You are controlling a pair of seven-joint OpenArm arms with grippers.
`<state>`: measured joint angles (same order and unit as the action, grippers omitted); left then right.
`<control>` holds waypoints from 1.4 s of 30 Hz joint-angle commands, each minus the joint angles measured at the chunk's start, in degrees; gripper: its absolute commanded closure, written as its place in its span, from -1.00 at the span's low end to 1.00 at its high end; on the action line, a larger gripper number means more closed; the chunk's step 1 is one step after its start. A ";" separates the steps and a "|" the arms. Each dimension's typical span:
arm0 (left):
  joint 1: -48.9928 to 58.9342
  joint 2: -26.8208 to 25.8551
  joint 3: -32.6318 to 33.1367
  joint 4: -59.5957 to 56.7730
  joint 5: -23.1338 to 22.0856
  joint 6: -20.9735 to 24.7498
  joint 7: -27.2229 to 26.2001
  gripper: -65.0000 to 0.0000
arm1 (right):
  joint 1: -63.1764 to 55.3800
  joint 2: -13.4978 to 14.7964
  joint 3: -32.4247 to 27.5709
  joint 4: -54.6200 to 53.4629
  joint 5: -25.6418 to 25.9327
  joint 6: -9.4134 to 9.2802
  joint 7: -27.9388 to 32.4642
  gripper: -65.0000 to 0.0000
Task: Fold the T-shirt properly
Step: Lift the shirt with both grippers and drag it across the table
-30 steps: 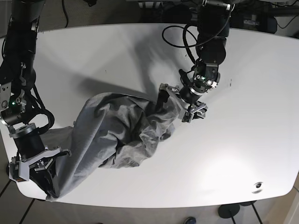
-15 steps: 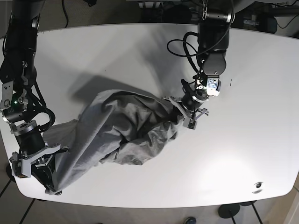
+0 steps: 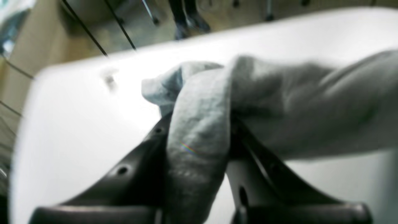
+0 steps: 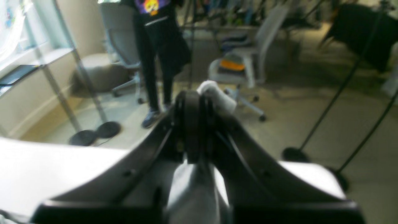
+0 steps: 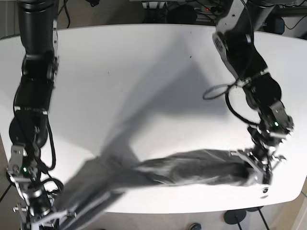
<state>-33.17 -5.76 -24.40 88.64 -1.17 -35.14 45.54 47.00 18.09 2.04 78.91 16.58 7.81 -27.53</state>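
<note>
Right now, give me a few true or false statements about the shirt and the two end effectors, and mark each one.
1. The left end effector is shut on the shirt. True.
2. The shirt lies neatly folded in the middle of the table. False: it is stretched in a long band near the table's front edge, between the two arms.
3. The right end effector is open and holds nothing. False: it is shut on grey cloth.
4. In the base view the far half of the table carries no cloth. True.
5. The shirt is bright red. False: it is grey.
</note>
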 commanded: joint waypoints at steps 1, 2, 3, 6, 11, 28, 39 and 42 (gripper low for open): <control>-10.13 -3.08 0.45 -3.23 -1.34 -0.25 -1.01 0.97 | 7.55 -1.60 0.55 -1.95 -2.82 1.29 2.25 0.94; -14.17 -4.13 0.36 -6.66 -1.34 -0.25 -1.10 0.97 | 9.92 -3.01 0.55 -3.97 -4.14 1.81 2.25 0.94; -20.06 -6.06 0.27 -11.85 -1.34 -0.25 -1.10 0.97 | 13.35 -4.50 0.55 -6.17 -5.81 2.52 2.34 0.94; -29.56 -9.85 0.01 -19.94 -1.34 -0.25 -1.10 0.97 | 17.74 -5.65 0.64 -6.78 -7.92 2.87 2.34 0.94; -30.79 -13.89 -0.61 -25.65 -1.42 -0.25 -1.01 0.97 | 14.14 -5.82 0.99 -2.65 -8.45 2.52 -1.17 0.94; 20.29 -13.80 -13.97 -14.66 -1.42 -4.86 4.97 0.97 | -49.42 -11.71 8.73 25.66 -8.27 -3.02 -3.55 0.94; 34.35 -13.71 -22.59 -5.34 -1.42 -4.86 6.02 0.98 | -67.97 -17.69 12.77 31.63 -8.18 -3.11 -3.37 0.94; 35.50 -13.71 -22.85 -5.34 -1.42 -4.86 6.02 0.97 | -68.23 -18.92 12.86 31.72 -8.18 -3.11 -3.46 0.94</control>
<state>2.85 -17.85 -46.78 82.04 -2.79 -40.38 52.29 -21.43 -1.32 14.52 109.23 8.80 4.95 -32.73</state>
